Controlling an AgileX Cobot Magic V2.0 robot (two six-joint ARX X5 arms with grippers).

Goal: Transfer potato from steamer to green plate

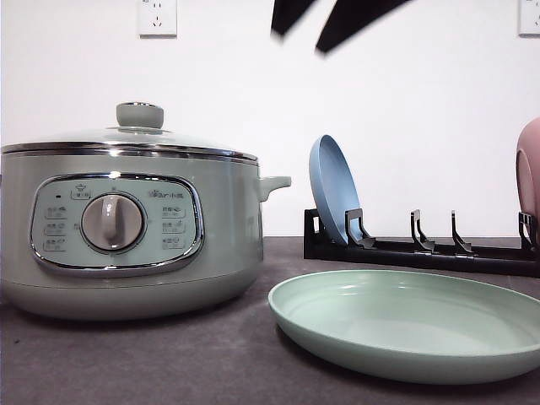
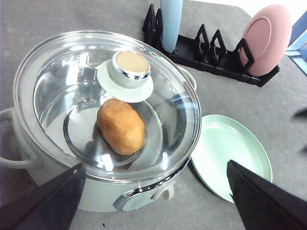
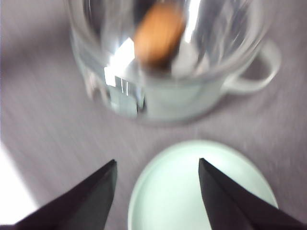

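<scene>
The steamer [image 1: 126,228] stands at the left of the table with its glass lid [image 2: 57,86] on. Through the glass the orange-brown potato [image 2: 121,125] lies on the pot's floor, blurred in the right wrist view [image 3: 158,40]. The green plate [image 1: 405,325] lies flat just right of the steamer, with nothing on it. My left gripper [image 2: 156,165] hangs open above the steamer's front edge, holding nothing. Open as well, my right gripper [image 3: 157,161] is above the plate's [image 3: 192,191] edge, facing the steamer [image 3: 182,100]. Two dark fingers [image 1: 337,21] show at the top of the front view.
A black dish rack [image 1: 422,249] runs along the back right, holding an upright blue plate [image 1: 333,190] and a pink plate [image 2: 266,38]. The lid's green knob [image 2: 130,67] sticks up at its centre. A side handle [image 1: 274,181] juts from the steamer toward the rack.
</scene>
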